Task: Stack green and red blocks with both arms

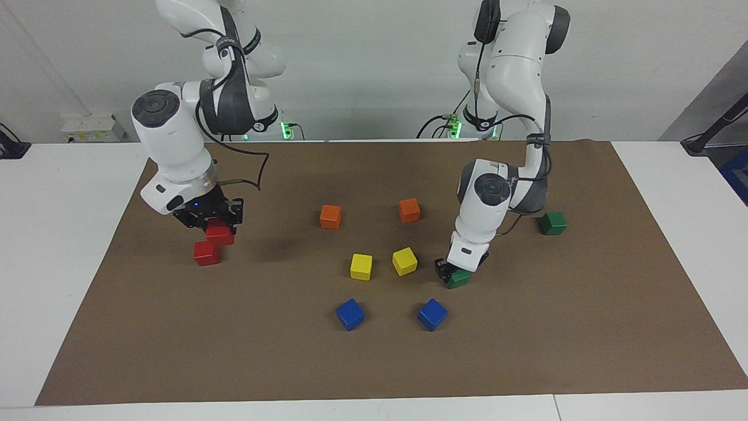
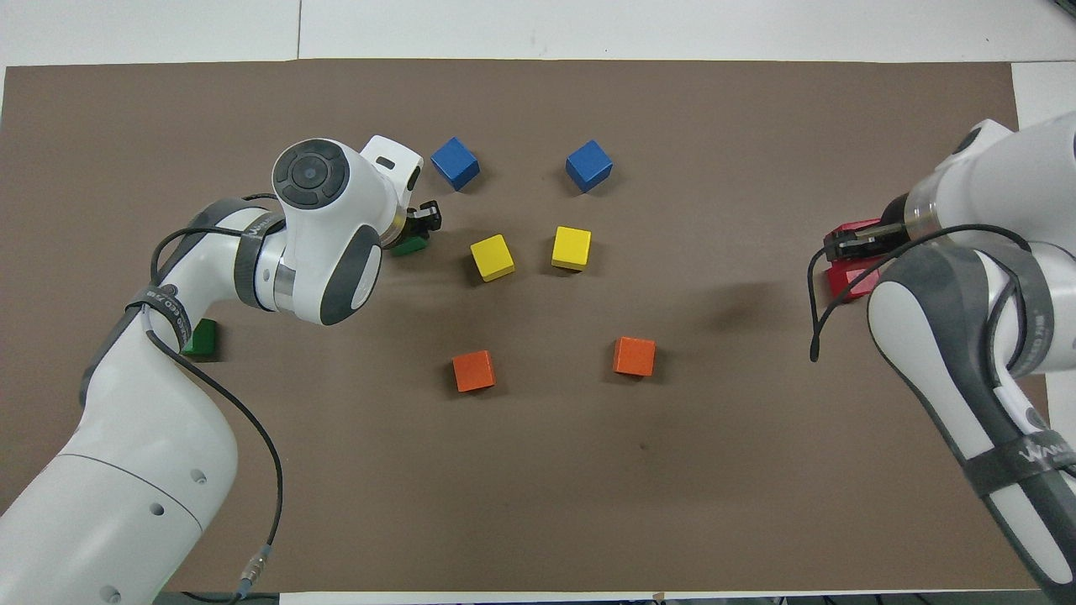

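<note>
Brown mat (image 1: 374,362) over white table (image 1: 64,234), pale wall at the robots' end.

Going L to R in facing view: right gripper (image 1: 211,225) closed on a red block (image 1: 220,233), carried above 2nd red block (image 1: 207,253), which sits on mat toward right arm's end. Can't tell whether the two touch.

Mid-mat, not task items: two orange cubes (image 1: 330,217) nearest robots, two yellow cubes (image 1: 361,266) next, two blue cubes (image 1: 350,314) farthest.

Then left gripper (image 1: 455,272) down at mat, fingers closed on a green block (image 1: 459,279) beside the yellow pair. 2nd green block (image 1: 553,223) nearer robots, toward left arm's end, well apart.

Looks: four equal small cubes, painted; reds bright, greens dark; sharp edges, flat faces.

Handling, judged only: prob. light, rigid wood, not fragile. Paint likely a bit slick, so best pinched on two opposite flat sides, centred, fingers square to faces. Corner grip would likely twist. Flat tops should stack stable if aligned; overhang risks tipping.
</note>
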